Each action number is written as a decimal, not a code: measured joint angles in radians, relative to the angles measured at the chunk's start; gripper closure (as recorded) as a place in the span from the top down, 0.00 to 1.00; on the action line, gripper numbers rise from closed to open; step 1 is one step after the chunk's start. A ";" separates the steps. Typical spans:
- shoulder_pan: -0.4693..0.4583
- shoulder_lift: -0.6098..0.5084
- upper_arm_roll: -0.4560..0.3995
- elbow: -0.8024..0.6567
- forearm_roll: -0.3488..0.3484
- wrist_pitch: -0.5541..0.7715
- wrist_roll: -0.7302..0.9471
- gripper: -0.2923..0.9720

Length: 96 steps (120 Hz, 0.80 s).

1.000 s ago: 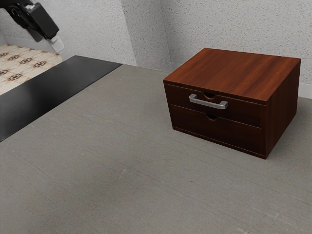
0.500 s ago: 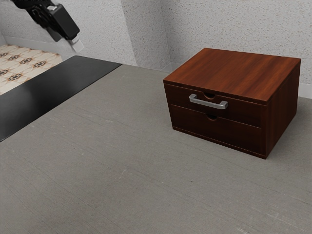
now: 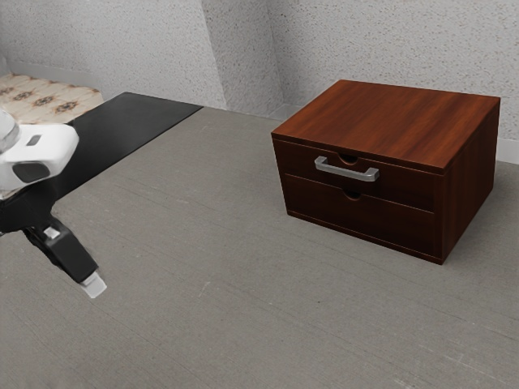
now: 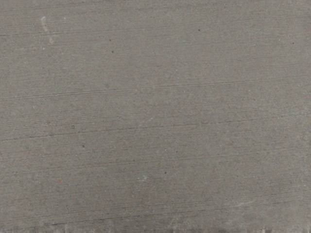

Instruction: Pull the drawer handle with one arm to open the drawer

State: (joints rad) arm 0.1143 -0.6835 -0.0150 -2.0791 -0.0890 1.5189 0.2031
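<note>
**Exterior view.** A wooden cabinet [image 3: 389,121] stands on the grey table [image 3: 243,308], toward the table's far edge at the exterior view's right, close to the speckled wall [image 3: 365,36]. Its front holds two drawers, one above the other. The upper drawer [image 3: 405,182] carries the drawer handle [image 3: 346,170], a grey metal bar set horizontally across the middle of the drawer front, just under a small notch. The lower drawer [image 3: 381,215] shows a notch of the same kind. Both drawer fronts lie flush with the cabinet's face, so both are shut. The arm [image 3: 36,150], with a white link, enters at the exterior view's left edge. Below it the black gripper [image 3: 94,284] points obliquely down toward the table, with a pale tip at its lower end. It is well apart from the cabinet and the handle and holds nothing that can be seen. Whether the gripper is open or closed cannot be told. A black panel [image 3: 122,130] covers the table's far corner at the exterior view's left, and a patterned tiled floor [image 3: 40,96] lies beyond it.

**Wrist view.** Under the hand lies bare grey table surface [image 4: 155,116], crossed by faint, nearly parallel lines and a few small dark specks.
</note>
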 joint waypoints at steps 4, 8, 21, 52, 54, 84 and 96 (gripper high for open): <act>-0.002 -0.015 -0.010 -0.025 -0.016 -0.001 -0.002 0.77; -0.002 -0.030 -0.028 -0.038 -0.029 0.003 0.011 0.77; -0.002 -0.048 -0.063 -0.051 -0.039 0.031 0.154 0.77; -0.001 0.008 -0.086 -0.008 -0.055 0.064 0.640 0.77; -0.002 0.010 -0.086 -0.002 -0.056 0.065 0.665 0.77; -0.006 0.041 -0.100 0.037 -0.065 0.080 0.975 0.77; 0.032 0.132 -0.197 0.080 -0.070 0.119 1.065 0.77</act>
State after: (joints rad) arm 0.1460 -0.5510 -0.2124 -1.9990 -0.1586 1.6382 1.2682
